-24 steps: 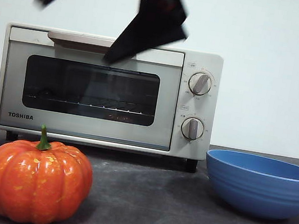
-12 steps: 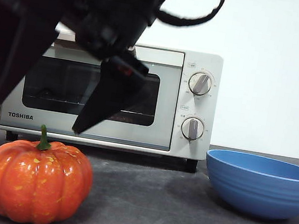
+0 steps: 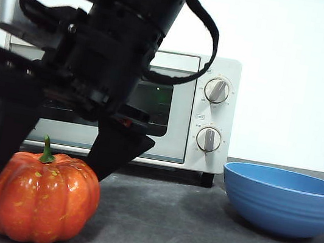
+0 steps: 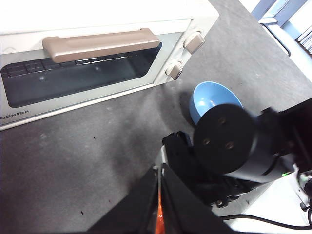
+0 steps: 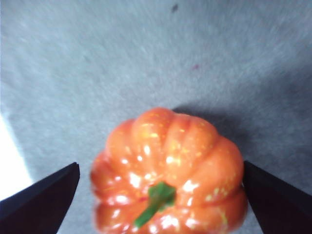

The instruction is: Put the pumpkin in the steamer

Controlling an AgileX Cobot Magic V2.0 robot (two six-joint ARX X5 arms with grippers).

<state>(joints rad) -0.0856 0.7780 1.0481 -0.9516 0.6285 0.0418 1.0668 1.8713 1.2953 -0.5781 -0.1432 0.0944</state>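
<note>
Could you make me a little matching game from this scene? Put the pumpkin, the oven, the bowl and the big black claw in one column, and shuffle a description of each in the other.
Things:
1. pumpkin
2. steamer
3. bowl
4. right claw

Descriptions:
A. blue, ribbed, standing apart at the side
B. open, one jaw on each side of the orange fruit
C. door shut, beige handle on top
D. on the table, green stem up

Pairs: 1-D, 2-C, 3-A, 4-B
</note>
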